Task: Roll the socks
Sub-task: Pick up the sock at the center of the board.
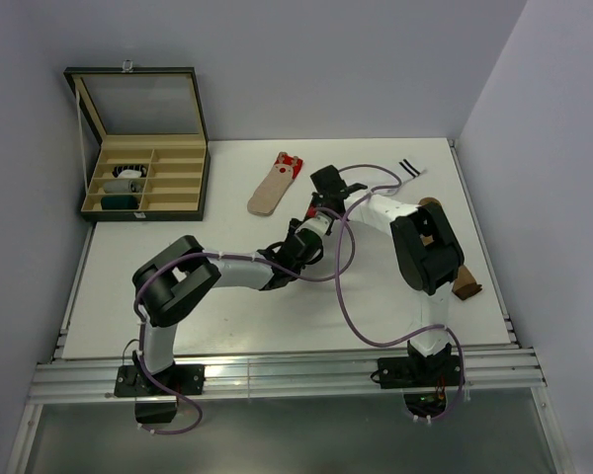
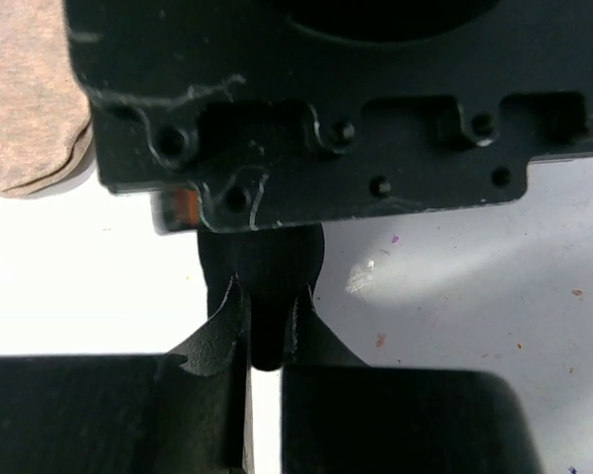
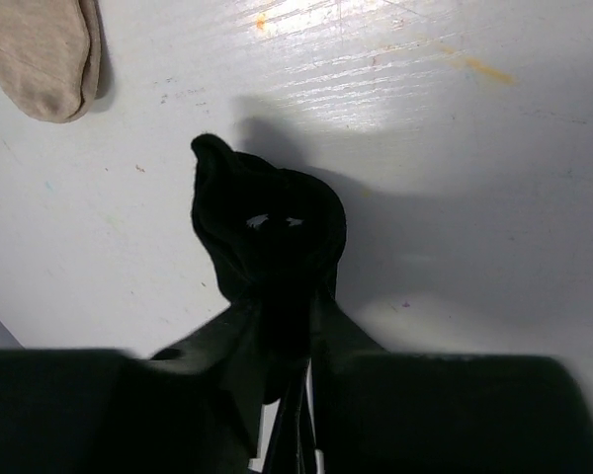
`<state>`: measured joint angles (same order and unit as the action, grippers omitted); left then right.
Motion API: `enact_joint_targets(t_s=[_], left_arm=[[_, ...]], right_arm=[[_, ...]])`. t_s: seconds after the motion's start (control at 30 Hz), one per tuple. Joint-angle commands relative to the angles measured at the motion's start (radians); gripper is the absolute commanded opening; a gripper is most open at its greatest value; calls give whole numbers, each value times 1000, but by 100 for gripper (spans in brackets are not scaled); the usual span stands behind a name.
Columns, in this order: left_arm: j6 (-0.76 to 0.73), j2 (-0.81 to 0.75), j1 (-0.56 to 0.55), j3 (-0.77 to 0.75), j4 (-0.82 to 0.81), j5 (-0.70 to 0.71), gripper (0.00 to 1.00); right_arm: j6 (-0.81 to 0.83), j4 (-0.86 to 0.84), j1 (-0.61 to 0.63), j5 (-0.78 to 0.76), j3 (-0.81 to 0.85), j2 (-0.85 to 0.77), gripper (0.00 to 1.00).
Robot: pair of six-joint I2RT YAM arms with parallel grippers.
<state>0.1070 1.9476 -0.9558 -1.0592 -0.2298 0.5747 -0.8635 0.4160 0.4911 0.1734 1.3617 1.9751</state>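
Note:
A black sock (image 3: pixel 267 232) hangs bunched from my right gripper (image 3: pixel 287 321), whose jaws are opening on it. My left gripper (image 2: pixel 265 311) is shut on a fold of the same black fabric (image 2: pixel 267 336), right under the right gripper's black body (image 2: pixel 356 99). In the top view the two grippers meet at mid-table, the left (image 1: pixel 306 235) just in front of the right (image 1: pixel 323 197). A beige sock with a red patterned cuff (image 1: pixel 275 185) lies flat to their left; its toe also shows in the left wrist view (image 2: pixel 30 109) and the right wrist view (image 3: pixel 44 54).
An open compartment box (image 1: pixel 143 188) stands at the back left with rolled socks (image 1: pixel 128 178) inside. A white piece with black stripes (image 1: pixel 407 167) lies at the back right. A brown sock (image 1: pixel 466 284) lies by the right arm's elbow, partly hidden. Purple cables loop between the arms.

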Motion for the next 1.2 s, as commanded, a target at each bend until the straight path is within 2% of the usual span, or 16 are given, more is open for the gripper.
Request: enact_joint_targets(t_s=[0.0, 0.2, 0.33, 0.5, 0.63, 0.83, 0.97, 1.17], left_arm=[[13, 41, 23, -7, 116, -7, 1], [19, 25, 25, 10, 130, -36, 1], [25, 14, 28, 10, 144, -62, 1], [72, -24, 64, 15, 197, -154, 1], [138, -49, 127, -13, 305, -265, 1], [241, -41, 218, -35, 457, -463, 0], [313, -42, 233, -35, 509, -423, 0], [324, -29, 249, -76, 587, -403, 0]], right_arm=[[0, 53, 44, 6, 28, -36, 31], [-17, 35, -32, -12, 22, -125, 67], [-6, 50, -101, -46, 14, -182, 79], [4, 40, -215, -51, -61, -263, 81], [30, 3, -321, -18, -205, -352, 81], [93, -23, -347, -31, -360, -528, 81], [119, -37, -347, -11, -423, -628, 80], [141, -60, -347, 41, -495, -720, 80]])
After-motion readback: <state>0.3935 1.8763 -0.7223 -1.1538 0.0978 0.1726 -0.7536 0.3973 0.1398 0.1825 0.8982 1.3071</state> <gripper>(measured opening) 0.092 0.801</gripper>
